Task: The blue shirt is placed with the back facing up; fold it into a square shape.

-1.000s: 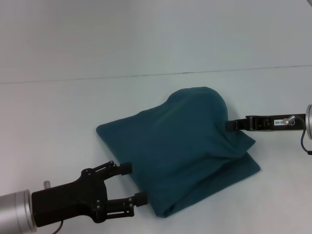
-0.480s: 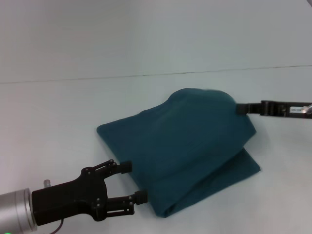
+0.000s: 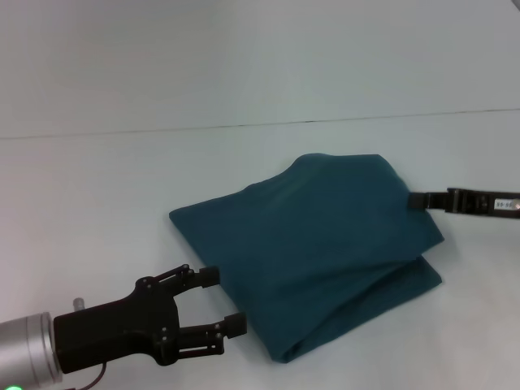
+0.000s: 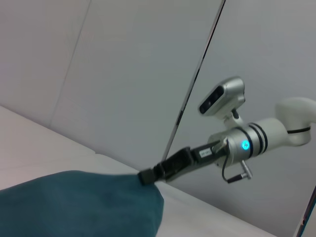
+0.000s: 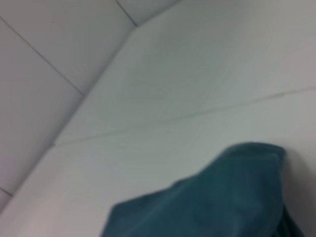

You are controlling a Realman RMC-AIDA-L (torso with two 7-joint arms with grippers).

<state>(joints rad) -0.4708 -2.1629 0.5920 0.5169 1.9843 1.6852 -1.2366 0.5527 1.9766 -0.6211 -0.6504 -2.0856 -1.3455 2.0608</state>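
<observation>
1. The dark teal-blue soft fabric shirt (image 3: 313, 248) lay on the white table (image 3: 97, 187), a bit right of centre in the head view, folded into a rough slanted four-sided bundle with a plain face up.
2. A doubled layer showed along its near right edge; no sleeves, collar or lettering could be made out.
3. The far right corner of the shirt sat slightly raised, right where the right gripper (image 3: 416, 200) met it.
4. Right gripper: thin black fingers reached in level from the right edge of the head view, tips at the fabric edge. Whether they were pinching cloth or just touching it could not be told; the tips were too small and partly hidden by fabric.
5. The right arm was cut off by the head view's edge; the left wrist view showed its silver-white body with a blue light and the black finger part ending at the shirt's corner (image 4: 148, 175).
6. Right wrist view: only blurred teal fabric (image 5: 222, 197) and table, none of its own fingers visible.
7. Left gripper (image 3: 221, 302): black, fingers spread apart, low at the near left, pointing toward the shirt's near left edge, tips just beside the cloth, holding nothing.
8. Left arm's silver wrist section was cut off at the bottom left corner.
9. A pale wall (image 3: 244, 57) stood behind the table.
</observation>
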